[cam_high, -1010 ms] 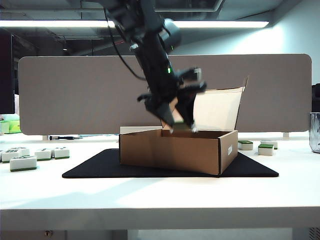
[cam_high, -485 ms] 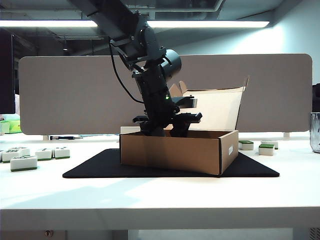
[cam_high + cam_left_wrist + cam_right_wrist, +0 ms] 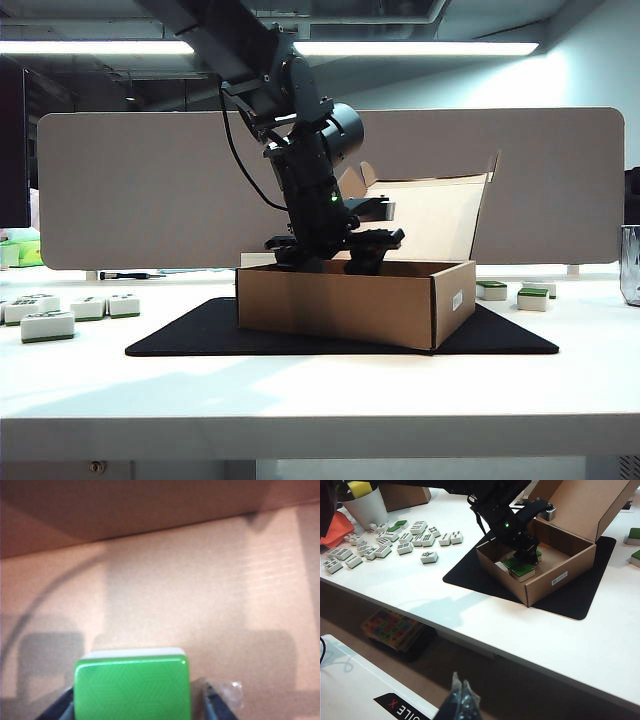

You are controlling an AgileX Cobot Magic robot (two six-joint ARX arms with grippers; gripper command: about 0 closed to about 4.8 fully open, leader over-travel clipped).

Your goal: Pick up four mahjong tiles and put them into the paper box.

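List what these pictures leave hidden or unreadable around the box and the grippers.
- Exterior view: the paper box front wall hides the left gripper fingertips and any tiles inside.
- Left wrist view: the green-backed mahjong tile is cut off by the picture's edge; contact with the fingers unclear.
- Right wrist view: the right gripper is cropped; tile count inside uncertain.

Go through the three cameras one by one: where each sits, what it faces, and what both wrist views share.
Exterior view: low at the table's front edge, facing the paper box; the left gripper dips inside.
Left wrist view: inside the box, facing its floor; a green-backed mahjong tile sits between the fingers.
Right wrist view: high off to one side, with the right gripper shut, off the table.
Shared: both wrist views show that tile in the box.
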